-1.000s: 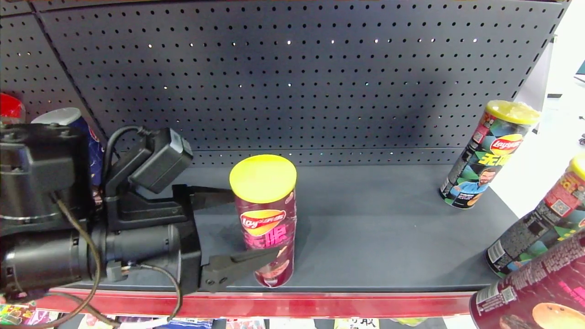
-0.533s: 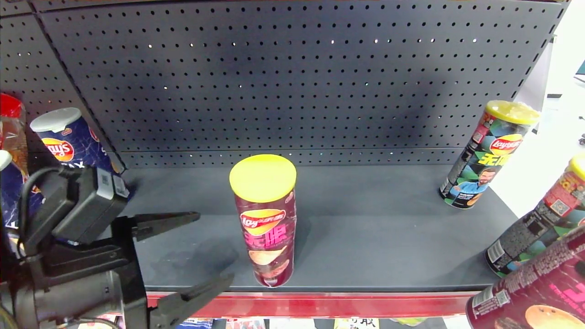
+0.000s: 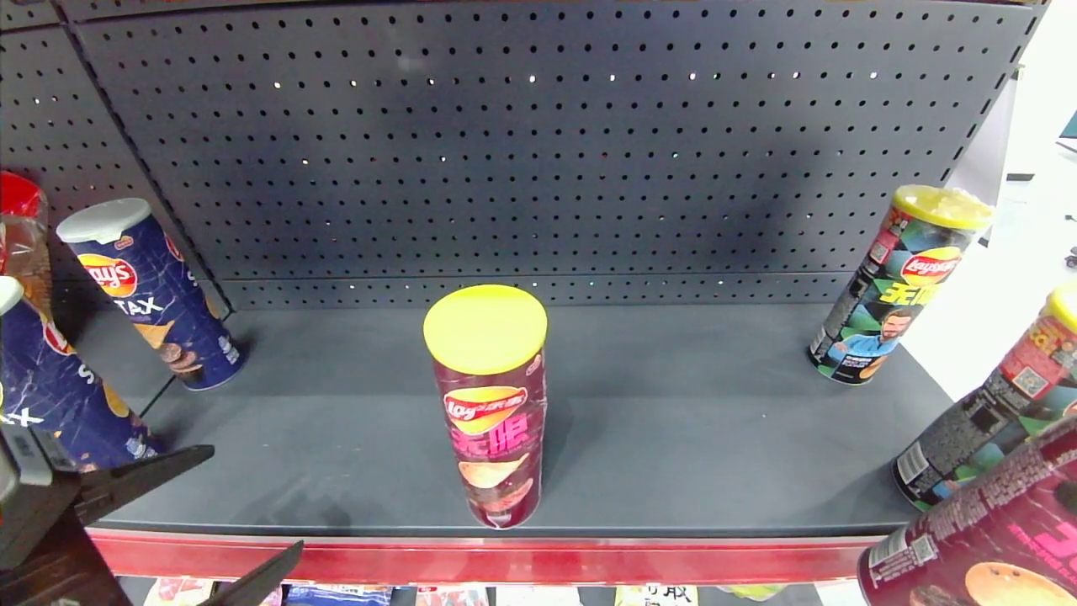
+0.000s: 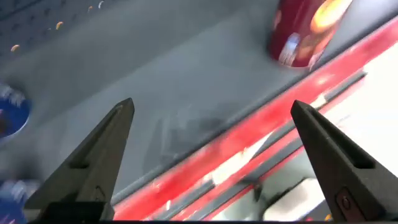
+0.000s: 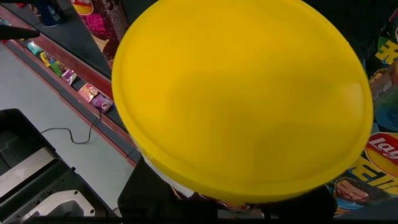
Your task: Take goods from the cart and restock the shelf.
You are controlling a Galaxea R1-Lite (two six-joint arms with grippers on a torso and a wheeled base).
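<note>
The left hand (image 3: 252,501) is drawing back off the dark grey metal shelf (image 3: 690,438), its two black fingers spread wide apart and gripping nothing. A second ago those fingers were sitting either side of the maroon cylindrical chip can with the yellow plastic lid (image 3: 492,412); now they are hanging over the red front strip, well apart from it. In the left wrist view the same hand (image 4: 211,106) is looking across the shelf's front edge at the can's base (image 4: 301,37).

The can is standing upright near the shelf's front middle, where it was before, so this placement is looking finished.

A second maroon can (image 3: 984,539) is hanging tilted by the right front corner, its yellow lid (image 5: 242,99) close to the wrist camera. The right hand is clamped on it; judging by its position, it is probably waiting to go on next.
</note>
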